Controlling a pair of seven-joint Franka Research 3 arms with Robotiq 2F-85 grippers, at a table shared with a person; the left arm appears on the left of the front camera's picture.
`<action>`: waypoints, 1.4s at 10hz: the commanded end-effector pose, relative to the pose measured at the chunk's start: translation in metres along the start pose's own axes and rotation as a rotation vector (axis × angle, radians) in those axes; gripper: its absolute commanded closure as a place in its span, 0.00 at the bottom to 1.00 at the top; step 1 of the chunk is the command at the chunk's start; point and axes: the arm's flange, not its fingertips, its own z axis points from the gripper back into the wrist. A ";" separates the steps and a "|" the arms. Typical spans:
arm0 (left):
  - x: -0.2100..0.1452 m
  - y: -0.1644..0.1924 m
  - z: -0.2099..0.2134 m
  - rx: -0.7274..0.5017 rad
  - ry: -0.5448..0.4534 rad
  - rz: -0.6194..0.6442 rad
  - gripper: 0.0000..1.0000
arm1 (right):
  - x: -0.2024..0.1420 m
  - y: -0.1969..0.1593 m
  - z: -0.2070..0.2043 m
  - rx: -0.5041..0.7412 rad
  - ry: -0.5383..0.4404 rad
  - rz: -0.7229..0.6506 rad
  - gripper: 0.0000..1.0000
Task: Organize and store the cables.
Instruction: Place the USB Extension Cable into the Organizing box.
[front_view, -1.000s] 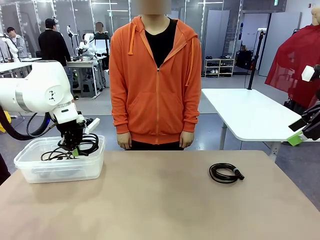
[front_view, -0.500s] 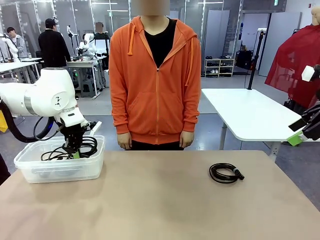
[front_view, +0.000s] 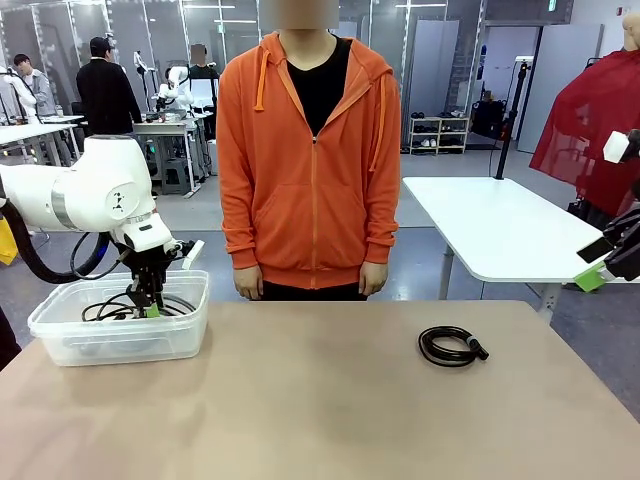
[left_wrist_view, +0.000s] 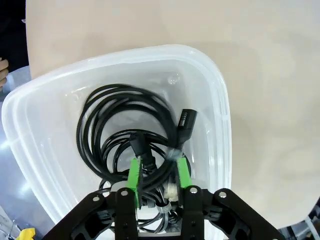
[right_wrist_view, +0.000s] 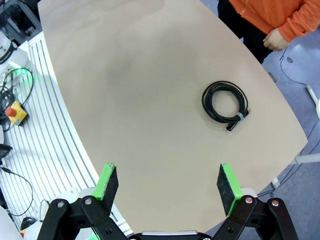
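**Left gripper over the cable bin**

Left gripper (left_wrist_view: 156, 172), pads slightly parted around strands of the coiled cables (left_wrist_view: 125, 125) in the clear bin (front_view: 120, 345); whether it grips is unclear. Right gripper (right_wrist_view: 167, 186) stands wide open, empty. One coiled cable (front_view: 452, 346) remains on the counter (front_view: 320, 410), apparently still to store.

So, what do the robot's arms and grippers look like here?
The left arm is glossy white with rounded joints and a thick black corrugated hose. Both the left gripper and the right gripper are black, with two fingers carrying green pads and visible screws.
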 end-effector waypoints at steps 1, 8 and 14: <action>-0.004 0.004 0.007 0.003 0.023 0.036 0.58 | 0.002 0.001 0.001 -0.003 -0.005 -0.004 0.00; -0.010 0.005 0.019 0.029 -0.001 0.120 0.00 | 0.002 0.001 0.001 -0.003 -0.005 -0.004 0.00; -0.010 0.005 0.019 0.036 -0.003 0.132 0.00 | 0.002 0.001 0.001 -0.003 -0.005 -0.004 0.00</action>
